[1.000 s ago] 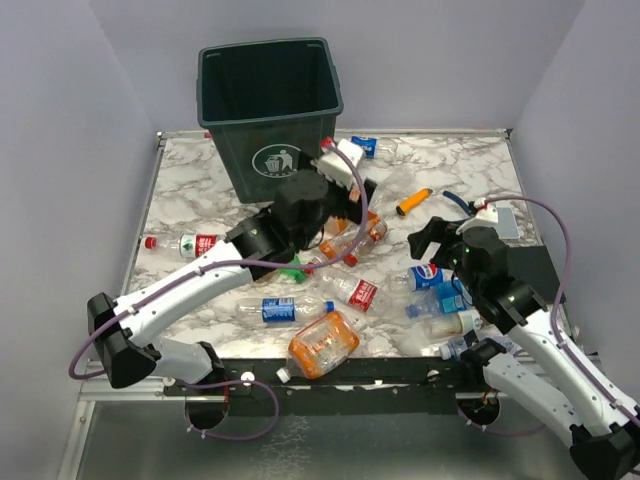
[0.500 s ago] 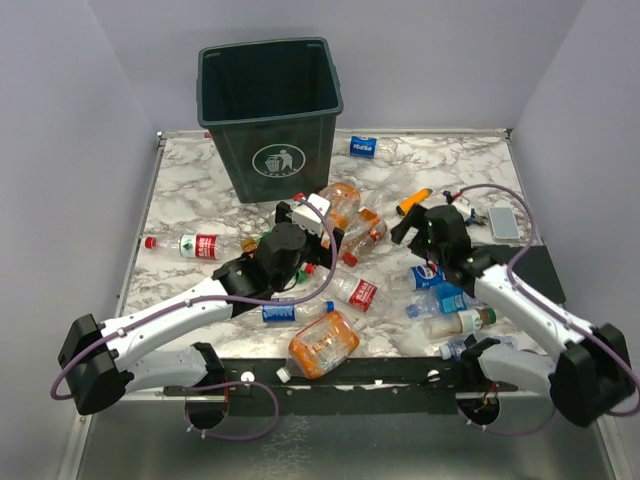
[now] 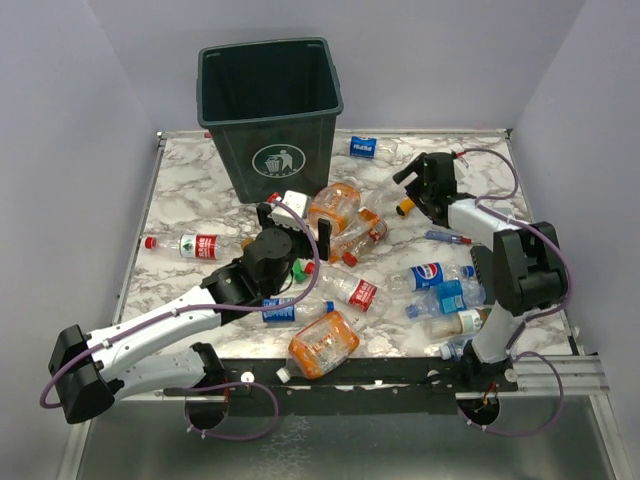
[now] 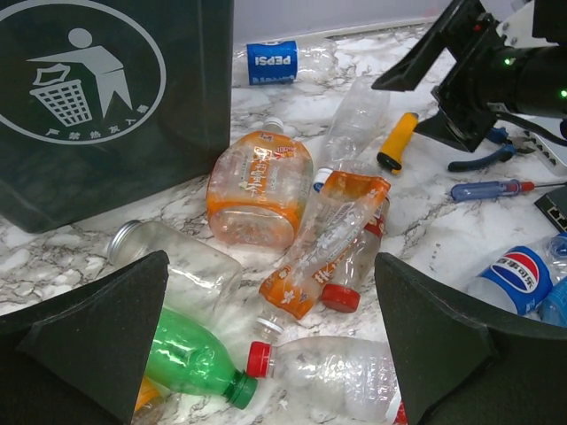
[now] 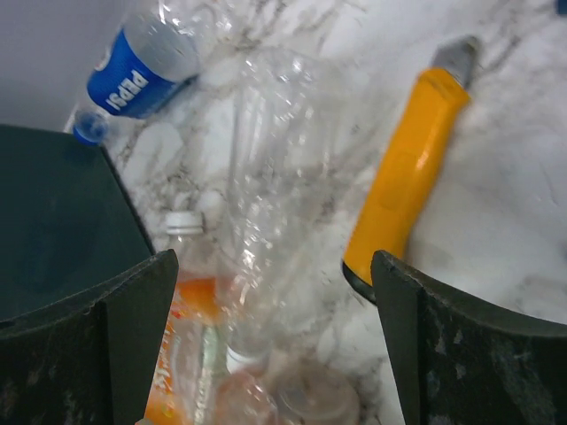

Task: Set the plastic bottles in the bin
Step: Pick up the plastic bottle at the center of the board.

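Since neither gripper holds a bottle, we judge our right arm to be at the reaching step and our left to be waiting. Our left gripper (image 4: 272, 261) hangs wide open and empty. A crumpled clear bottle with an orange label (image 4: 323, 243) lies between its fingers, a squat orange-tinted plastic bottle (image 4: 257, 186) sits just beyond, and the tall dark green square bin (image 4: 115, 115) stands ahead to its left. Our right gripper (image 5: 272, 266) is likewise spread wide with nothing in it, a clear unlabelled plastic bottle (image 5: 266, 177) lying between its fingers and a yellow-orange cylinder (image 5: 407, 186) beside one finger. Next, we think, it must drop lower, close on that clear bottle alone, then carry it across to the bin.
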